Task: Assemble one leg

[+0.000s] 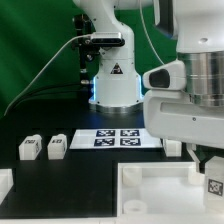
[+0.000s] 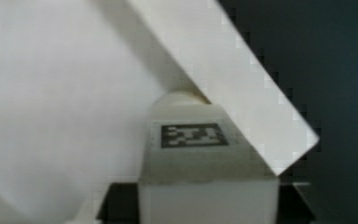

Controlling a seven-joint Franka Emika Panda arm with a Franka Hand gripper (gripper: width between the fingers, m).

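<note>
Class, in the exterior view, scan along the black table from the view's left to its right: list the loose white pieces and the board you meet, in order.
First leg → second leg → marker board → third leg → leg at the gripper, at the far right by the large white tray piece.

Two tagged legs side by side on the black table, the marker board beside them.

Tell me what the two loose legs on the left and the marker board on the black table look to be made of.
The two legs look like moulded white plastic with a matt finish: chunky, uniformly coloured, each with a printed tag. The marker board looks like thin stiff card or plastic sheet, flat and printed; the picture leaves this open. The table looks matt black.
</note>
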